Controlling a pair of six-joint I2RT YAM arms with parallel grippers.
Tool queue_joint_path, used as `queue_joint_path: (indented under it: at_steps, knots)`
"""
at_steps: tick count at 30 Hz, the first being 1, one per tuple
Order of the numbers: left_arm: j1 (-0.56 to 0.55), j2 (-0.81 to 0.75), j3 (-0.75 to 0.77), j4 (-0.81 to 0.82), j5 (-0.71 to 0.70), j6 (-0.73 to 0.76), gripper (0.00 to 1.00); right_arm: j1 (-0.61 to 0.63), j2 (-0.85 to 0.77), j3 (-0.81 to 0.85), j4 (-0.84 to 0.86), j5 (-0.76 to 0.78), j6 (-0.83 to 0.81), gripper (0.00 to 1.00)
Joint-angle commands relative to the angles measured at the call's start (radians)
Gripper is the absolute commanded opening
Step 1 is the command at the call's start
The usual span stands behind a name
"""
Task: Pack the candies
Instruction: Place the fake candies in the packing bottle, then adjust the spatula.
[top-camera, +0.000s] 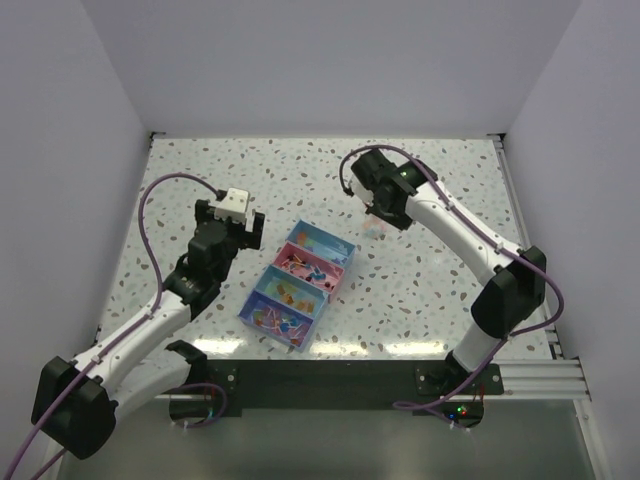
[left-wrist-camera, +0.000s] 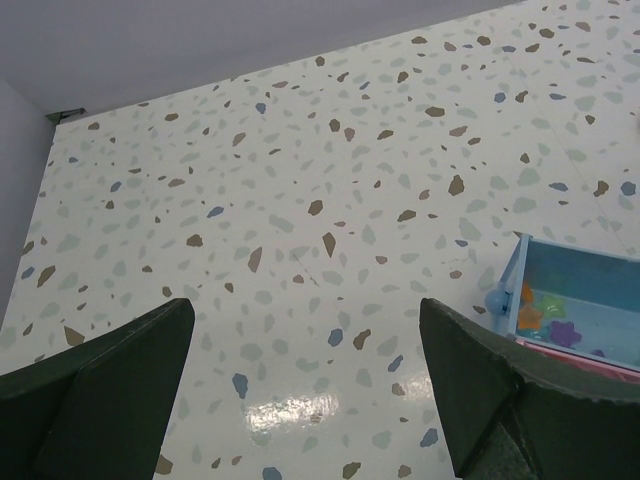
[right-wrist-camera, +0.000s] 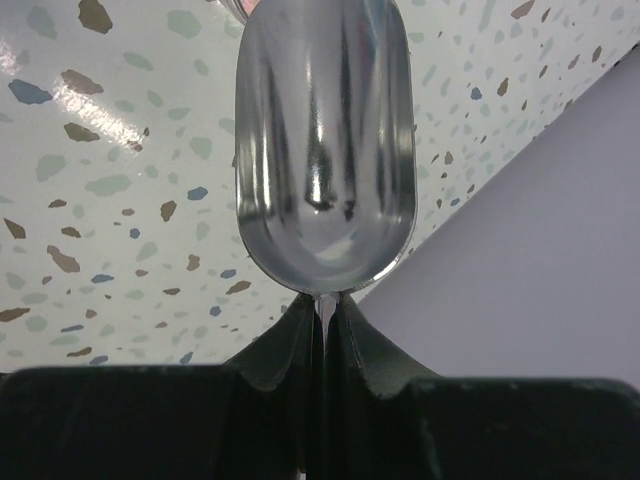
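A blue and pink compartment tray (top-camera: 246, 311) lies at the middle of the table, with small mixed-colour candies (top-camera: 300, 266) in its compartments. My left gripper (top-camera: 232, 215) hovers open and empty just left of the tray's far end. The left wrist view shows the wide gap between its jaws (left-wrist-camera: 305, 390), the tray's corner (left-wrist-camera: 522, 262) and some candies (left-wrist-camera: 545, 312) at the right. My right gripper (top-camera: 378, 205) is beyond the tray's far right corner. In the right wrist view it (right-wrist-camera: 322, 318) is shut on the handle of a shiny metal scoop (right-wrist-camera: 322, 150), whose bowl holds no candies.
Grey walls enclose the speckled table on the left, back and right. A dark rail (top-camera: 330, 375) runs along the near edge, carrying both arm bases. The wall shows close behind the scoop in the right wrist view (right-wrist-camera: 540, 220).
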Motion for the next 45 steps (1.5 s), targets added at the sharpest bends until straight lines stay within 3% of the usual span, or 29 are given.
queue_joint_path:
  at_steps: [1, 13, 25, 33, 45]
  knots:
    - [-0.010, -0.022, -0.012, 0.062, -0.020, 0.025, 1.00, 0.019, 0.009, -0.005, 0.015, 0.081, -0.039, 0.00]
    - [-0.013, -0.024, -0.012, 0.068, -0.030, 0.030, 1.00, 0.092, 0.037, -0.051, 0.064, 0.288, -0.120, 0.00]
    - [-0.013, -0.030, -0.015, 0.070, -0.033, 0.032, 1.00, 0.125, 0.017, -0.048, 0.089, 0.327, -0.157, 0.00]
    - [-0.013, -0.034, -0.013, 0.067, -0.022, 0.024, 1.00, 0.077, -0.090, -0.046, 0.093, 0.204, -0.091, 0.00]
    - [-0.013, 0.012, 0.051, -0.016, 0.058, -0.068, 1.00, -0.070, -0.361, -0.246, 0.337, -0.310, -0.002, 0.00]
